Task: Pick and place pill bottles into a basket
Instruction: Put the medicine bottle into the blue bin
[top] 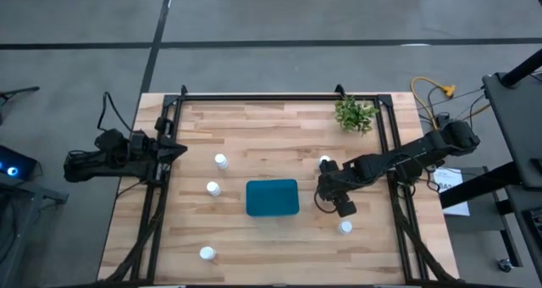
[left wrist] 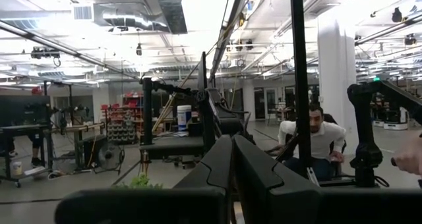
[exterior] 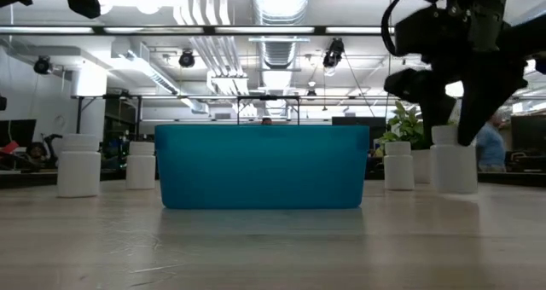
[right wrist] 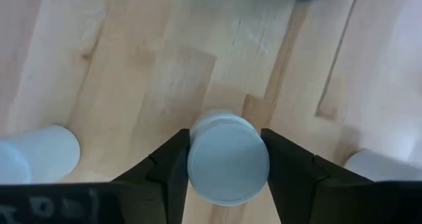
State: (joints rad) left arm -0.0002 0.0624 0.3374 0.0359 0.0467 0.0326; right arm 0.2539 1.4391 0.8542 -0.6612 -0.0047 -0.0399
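Right of the basket (top: pixel 272 197), my right gripper (right wrist: pixel 226 161) hangs over the open wood, its fingers closed on a bottle (right wrist: pixel 228 158) held between them. Two more bottles (right wrist: pixel 36 155) stand close on either side. At the table's left edge, my left gripper (left wrist: pixel 231 178) rests pressed together.

small green plant (top: pixel 355 114), wooden table (top: pixel 279 237), seated person (left wrist: pixel 310 141)

Teal basket (top: pixel 272 197) mid-table, upright white pill bottles (top: pixel 221 161) standing around it
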